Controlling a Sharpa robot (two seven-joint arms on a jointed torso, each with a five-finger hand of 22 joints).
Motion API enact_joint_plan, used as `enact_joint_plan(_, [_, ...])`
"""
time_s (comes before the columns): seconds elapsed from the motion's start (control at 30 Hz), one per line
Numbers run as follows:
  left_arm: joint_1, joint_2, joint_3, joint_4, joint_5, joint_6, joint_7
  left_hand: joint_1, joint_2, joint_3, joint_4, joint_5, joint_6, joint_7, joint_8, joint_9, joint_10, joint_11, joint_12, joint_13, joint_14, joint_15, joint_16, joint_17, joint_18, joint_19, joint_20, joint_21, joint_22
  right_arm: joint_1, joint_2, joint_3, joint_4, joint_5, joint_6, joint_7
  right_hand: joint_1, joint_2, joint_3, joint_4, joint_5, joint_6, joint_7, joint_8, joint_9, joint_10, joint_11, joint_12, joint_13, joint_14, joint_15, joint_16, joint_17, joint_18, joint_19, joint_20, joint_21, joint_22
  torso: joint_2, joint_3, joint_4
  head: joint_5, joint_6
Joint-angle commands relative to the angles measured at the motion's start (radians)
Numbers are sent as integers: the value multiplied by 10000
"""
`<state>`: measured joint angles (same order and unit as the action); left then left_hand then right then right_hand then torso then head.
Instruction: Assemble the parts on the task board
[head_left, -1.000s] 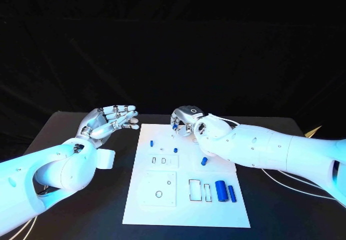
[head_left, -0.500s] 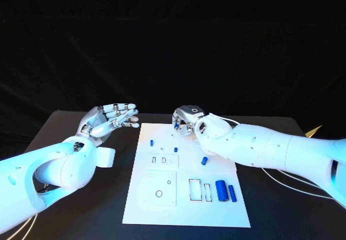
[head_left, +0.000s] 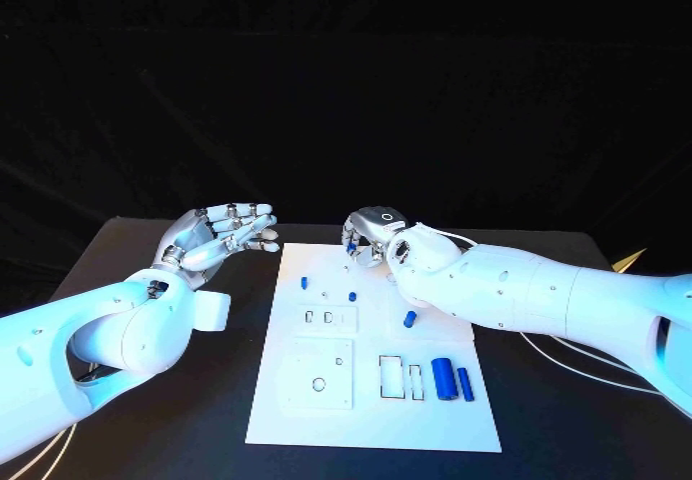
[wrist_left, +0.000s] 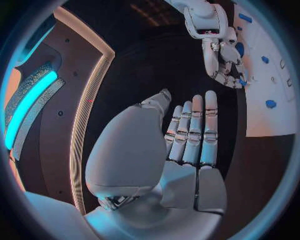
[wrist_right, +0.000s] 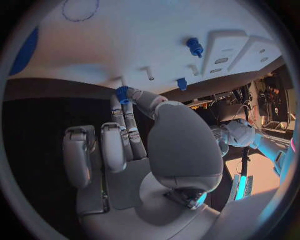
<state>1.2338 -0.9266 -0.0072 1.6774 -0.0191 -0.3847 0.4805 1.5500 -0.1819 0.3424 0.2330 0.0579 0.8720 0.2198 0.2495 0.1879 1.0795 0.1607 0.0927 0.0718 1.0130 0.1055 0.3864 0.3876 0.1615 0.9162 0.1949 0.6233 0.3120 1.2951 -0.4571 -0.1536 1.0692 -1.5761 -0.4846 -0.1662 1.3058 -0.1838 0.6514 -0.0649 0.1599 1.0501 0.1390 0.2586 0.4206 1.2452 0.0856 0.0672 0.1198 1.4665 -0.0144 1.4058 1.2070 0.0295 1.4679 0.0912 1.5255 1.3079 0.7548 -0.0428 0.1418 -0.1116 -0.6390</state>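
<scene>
The white task board (head_left: 375, 410) lies in the middle of the black table. My right hand (head_left: 378, 236) hovers over the board's far edge and pinches a small blue part (wrist_right: 122, 93) between thumb and fingertip; the other fingers curl beside it. My left hand (head_left: 224, 232) is raised over the table left of the board's far corner, fingers loosely bent and close together, holding nothing. Small blue parts (head_left: 306, 283) (head_left: 351, 298) (head_left: 410, 321) lie on the board's far half. Two long blue cylinders (head_left: 443, 381) (head_left: 463, 385) lie near its right edge.
White recessed blocks (head_left: 327, 319) (head_left: 317, 375) and narrow slots (head_left: 391, 376) mark the board's middle and near half. A cable (head_left: 577, 370) runs over the table right of the board, under my right arm. The table's edges (head_left: 87, 260) lie well outside the board.
</scene>
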Motion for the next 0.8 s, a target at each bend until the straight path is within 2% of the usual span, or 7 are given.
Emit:
enact_joint_plan(0.03, [18,13,9,6,-43,192,55,-32,-31,63,-14,-47,-43,16,32,9,-80,14,-14,2,-79,-4,67,9,167,-76,-23,36,10,-60,15,-30,-7,-20,283,88,-150,-60,-12,31,26,-117,19,-71,19,-18,-123,-61,478,367,85,-70,-90,-68,453,68,-86,1643,1,-7,-7,10,-3])
enact_joint_plan(0.4, [20,-2,9,-22,-43,187,45,-32,-31,63,-14,-47,-43,16,32,9,-80,14,-14,2,-79,-4,67,9,167,-76,-23,36,10,-63,-48,-31,56,8,408,61,-178,-85,10,42,28,-155,30,-94,48,-45,-115,-23,483,360,103,-71,-107,-61,435,97,-103,1618,8,-7,-3,-3,-21])
enact_joint_plan(0.6, [20,-11,8,-46,-43,187,42,-32,-31,63,-14,-47,-43,16,32,9,-80,14,-14,2,-79,-4,67,9,167,-76,-23,36,10,-66,-111,-31,140,0,352,34,-163,-75,20,32,24,-137,17,-85,76,50,-138,27,516,364,90,-56,-89,-66,452,99,-88,1649,12,-5,-3,9,-4])
enact_joint_plan(0.63, [20,-12,8,-49,-43,188,42,-34,-23,76,-22,-48,-46,15,34,14,-82,14,-13,2,-94,-3,85,32,168,-103,-22,68,30,-67,-118,-31,146,-1,333,30,-163,-75,20,32,24,-137,17,-85,76,50,-138,27,516,364,90,-56,-89,-66,452,99,-88,1649,11,-4,-6,-12,-51])
enact_joint_plan(0.8, [20,-13,8,-65,-43,195,40,-34,-23,76,-22,-48,-46,15,34,14,-82,14,-13,2,-94,-3,85,32,168,-103,-22,68,30,-70,-127,-31,141,-1,244,35,-168,-91,14,29,20,-141,18,-88,82,59,-138,30,523,359,87,-67,-116,-66,450,98,-89,1648,19,-14,-3,-28,-26])
